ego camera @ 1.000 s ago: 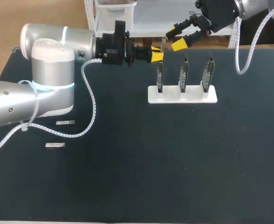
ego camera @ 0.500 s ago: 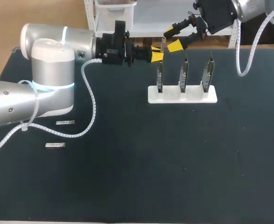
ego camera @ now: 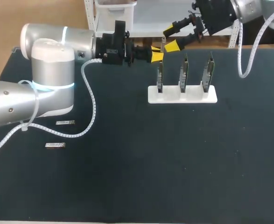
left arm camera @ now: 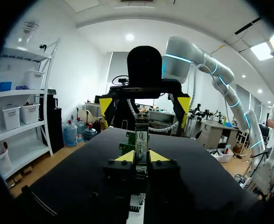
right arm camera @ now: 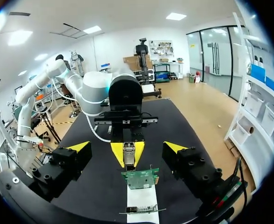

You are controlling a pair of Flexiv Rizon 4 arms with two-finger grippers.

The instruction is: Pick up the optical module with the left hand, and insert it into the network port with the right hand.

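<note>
the left gripper point(left arm camera: 142, 159) pinches the optical module point(left arm camera: 142, 133) between its yellow tips, and the free end of the module points up. the right gripper point(ego camera: 171, 38) hangs just beside that free end with its fingers spread wide, one on each side of the line of the module, not touching it. both are in the air over the far part of the table point(ego camera: 127, 186). under them is the white stand point(ego camera: 193, 97) with three upright boards, the nearest board point(ego camera: 159, 74) close to the left gripper. two spare modules point(ego camera: 65, 122) lie well apart, near the left arm. i judge the step is the handover. to do it well, the right fingers should come evenly around the free end, square to its flat sides, and press before the left ones let go. the module must stay straight, so it fits the port later
</note>
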